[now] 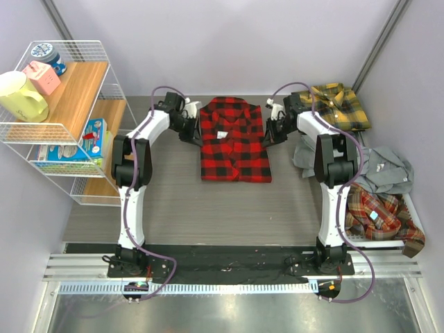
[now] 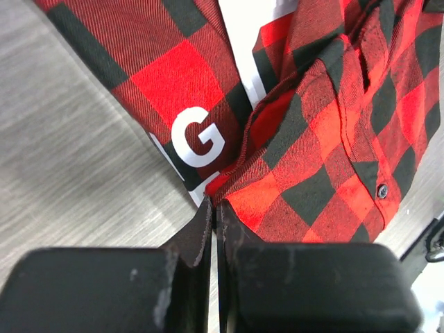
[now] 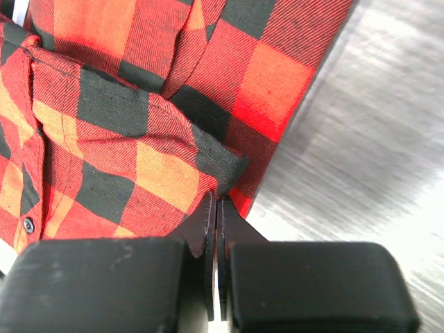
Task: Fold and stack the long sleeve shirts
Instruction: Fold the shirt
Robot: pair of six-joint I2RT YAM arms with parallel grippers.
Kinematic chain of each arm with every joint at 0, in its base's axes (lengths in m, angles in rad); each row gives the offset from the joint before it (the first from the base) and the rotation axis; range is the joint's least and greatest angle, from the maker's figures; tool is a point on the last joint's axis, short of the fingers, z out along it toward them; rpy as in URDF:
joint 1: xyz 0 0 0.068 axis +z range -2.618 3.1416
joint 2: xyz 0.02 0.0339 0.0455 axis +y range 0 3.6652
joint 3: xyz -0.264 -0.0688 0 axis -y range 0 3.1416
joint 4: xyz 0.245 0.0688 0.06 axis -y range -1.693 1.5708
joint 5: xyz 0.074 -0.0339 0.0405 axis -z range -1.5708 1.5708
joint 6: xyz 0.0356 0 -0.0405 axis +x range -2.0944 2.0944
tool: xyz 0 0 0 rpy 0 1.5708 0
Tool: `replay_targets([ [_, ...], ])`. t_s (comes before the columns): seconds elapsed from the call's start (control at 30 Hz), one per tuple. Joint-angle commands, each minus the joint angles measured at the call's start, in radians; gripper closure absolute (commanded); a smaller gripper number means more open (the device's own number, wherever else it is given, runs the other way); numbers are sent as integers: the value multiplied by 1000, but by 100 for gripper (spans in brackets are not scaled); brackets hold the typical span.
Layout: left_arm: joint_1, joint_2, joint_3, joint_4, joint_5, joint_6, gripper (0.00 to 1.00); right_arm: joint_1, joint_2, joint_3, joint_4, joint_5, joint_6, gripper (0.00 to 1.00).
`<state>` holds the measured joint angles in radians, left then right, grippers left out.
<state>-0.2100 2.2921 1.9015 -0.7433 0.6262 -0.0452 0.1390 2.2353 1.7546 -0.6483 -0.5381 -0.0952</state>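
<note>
Left arm (image 1: pixel 130 208) and right arm (image 1: pixel 330 208) are both white tubes with chunky black joints, each with a purplish cable (image 1: pixel 164 89) looping off it. Up close the fingers (image 2: pixel 97 291) are matte black blocks, pretty scuffed.

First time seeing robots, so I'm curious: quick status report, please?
Left gripper and right gripper both shut on red shirt side edges. Shirt folded, flat mid-table. Other shirts heaped at right, not in the way.

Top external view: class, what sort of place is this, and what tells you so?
Probably a robot lab work cell, not a home: a left arm and right arm bolted to a metal rail, a walled-in table, and a red-and-black shirt laid out flat.
</note>
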Motion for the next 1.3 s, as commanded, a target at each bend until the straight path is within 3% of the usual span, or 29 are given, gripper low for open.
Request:
replay_targets([
  [0.0, -5, 4, 42, 48, -29, 31, 100, -9, -59, -12, 73, -5, 9, 99],
  [0.17, -2, 27, 28, 55, -97, 38, 98, -9, -40, -30, 111, -6, 23, 99],
  [0.23, 1, 43, 34, 55, -115, 38, 93, -9, -34, -30, 111, 1, 23, 92],
  [0.27, 3, 50, 40, 55, -109, 28, 88, -10, -36, -30, 108, -5, 23, 83],
  [0.33, 4, 52, 53, 56, -56, 22, 79, -9, -57, -37, 107, -19, 23, 81],
  [0.37, 4, 49, 50, 65, -27, 19, 69, -9, -66, -40, 107, -26, 20, 80],
  [0.47, 3, 1, 2, 81, 4, 33, 55, -9, -101, -35, 72, -19, -4, 66],
  [0.6, 4, -89, -64, 85, -26, 79, 49, -9, -176, -67, 62, 30, -44, 54],
  [0.73, 14, -225, -152, 54, 104, 51, 47, -6, -247, -92, 55, -73, -46, 57],
  [0.9, 4, -420, -451, 116, 416, -34, 46, 34, -284, -161, 55, -315, 43, 65],
  [1.1, -121, -476, -590, 143, 494, -68, 48, 103, -281, -260, 58, -433, 68, 70],
  [1.27, -155, -402, -611, 298, 397, -212, 50, 122, -241, -300, 76, -434, 72, 70],
])
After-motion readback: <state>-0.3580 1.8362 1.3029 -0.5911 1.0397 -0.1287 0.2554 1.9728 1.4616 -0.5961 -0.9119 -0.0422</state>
